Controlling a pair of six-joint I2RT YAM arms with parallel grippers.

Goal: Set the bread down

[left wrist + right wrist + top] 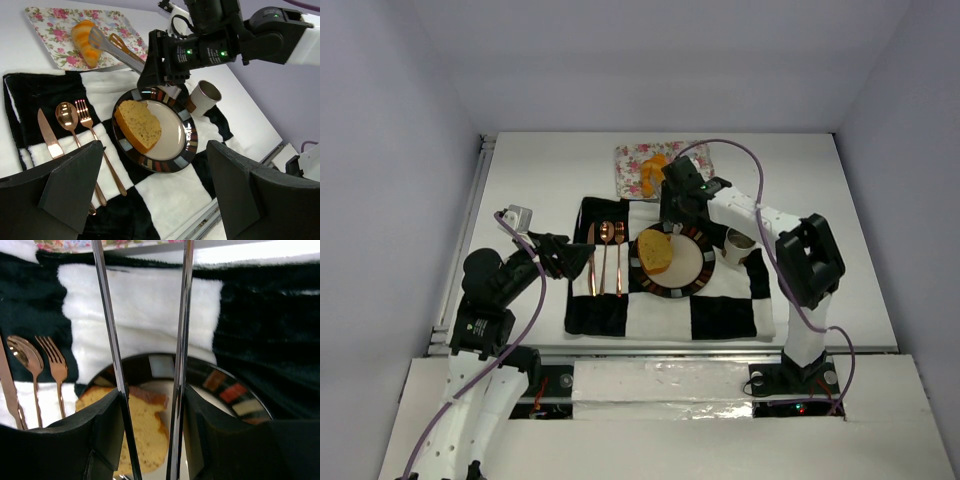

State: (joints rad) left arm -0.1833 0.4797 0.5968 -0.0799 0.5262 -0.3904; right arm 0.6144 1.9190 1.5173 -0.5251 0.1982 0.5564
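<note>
While croissant [85,42] looks orange-golden, ridged, bread slice [140,125] looks tan, thick.

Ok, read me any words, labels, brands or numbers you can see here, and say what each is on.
No readable text anywhere.
The plate, floral tray, cup, tongs and checked mat carry only patterns or bare surfaces.
The right arm shows two green lights, no lettering.

Bread slice [655,252] on plate [696,263], croissant [653,174] on tray [629,168]
</note>
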